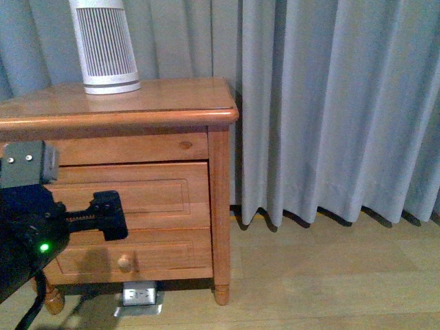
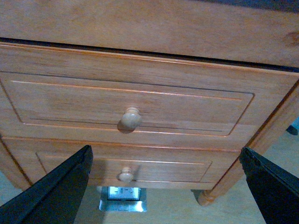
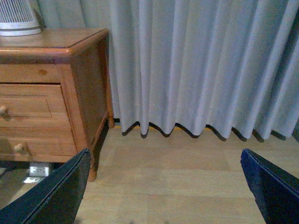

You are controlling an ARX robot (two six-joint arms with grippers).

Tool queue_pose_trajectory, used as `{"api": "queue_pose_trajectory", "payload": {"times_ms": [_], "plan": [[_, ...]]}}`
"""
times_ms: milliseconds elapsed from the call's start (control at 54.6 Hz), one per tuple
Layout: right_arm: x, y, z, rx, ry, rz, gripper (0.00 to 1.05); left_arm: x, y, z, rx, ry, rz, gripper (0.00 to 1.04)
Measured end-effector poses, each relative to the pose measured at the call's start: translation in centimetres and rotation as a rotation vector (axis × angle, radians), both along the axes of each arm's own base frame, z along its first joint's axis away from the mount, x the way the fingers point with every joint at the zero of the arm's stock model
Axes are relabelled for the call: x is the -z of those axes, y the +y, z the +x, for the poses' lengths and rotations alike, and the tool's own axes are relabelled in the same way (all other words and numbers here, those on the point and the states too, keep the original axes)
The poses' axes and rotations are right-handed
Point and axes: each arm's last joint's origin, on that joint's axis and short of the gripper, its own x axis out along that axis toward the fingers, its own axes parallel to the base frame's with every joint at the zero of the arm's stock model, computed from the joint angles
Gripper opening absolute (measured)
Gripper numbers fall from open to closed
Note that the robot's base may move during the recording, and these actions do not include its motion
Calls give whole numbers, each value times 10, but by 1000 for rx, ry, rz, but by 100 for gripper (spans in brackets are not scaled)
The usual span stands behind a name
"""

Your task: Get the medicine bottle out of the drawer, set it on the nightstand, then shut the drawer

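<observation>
Grey curtain (image 1: 330,103) and wood floor (image 1: 330,275) behind the nightstand (image 1: 172,100), drawer (image 1: 165,192) shut.
No medicine bottle visible, presumably inside that drawer; probably light, rigid, smooth-sided, best pinched round the body under the cap. Left gripper (image 2: 164,154) spread wide, empty, facing the nightstand's upper knob (image 2: 131,119); right gripper (image 3: 163,156) spread too, beside the nightstand toward the curtain.

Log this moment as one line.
stage: pre-grasp | left gripper: open, facing knob | drawer: shut | right gripper: open, empty | bottle: not visible

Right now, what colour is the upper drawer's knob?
Pale tan wood, lighter than the drawer; the knob shows best in the left wrist view.
</observation>
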Motion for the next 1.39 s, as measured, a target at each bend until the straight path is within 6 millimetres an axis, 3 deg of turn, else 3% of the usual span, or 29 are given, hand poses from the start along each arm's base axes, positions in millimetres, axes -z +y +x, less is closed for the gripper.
{"api": "queue_pose_trajectory", "payload": {"times_ms": [165,385,769,989,1227,1392], "plan": [[0,0,0,0,0,0,98,21,16,35,-10,15,90,98],[0,0,0,-1,0,0,98,33,29,67,-17,38,136,98],[0,0,0,0,0,0,98,52,28,92,-41,110,63,98],[0,0,0,0,0,0,98,43,24,106,-29,80,38,98],[0,0,0,0,0,0,98,46,17,106,-19,92,36,98],[0,0,0,0,0,0,98,47,16,105,-16,94,40,69]]}}
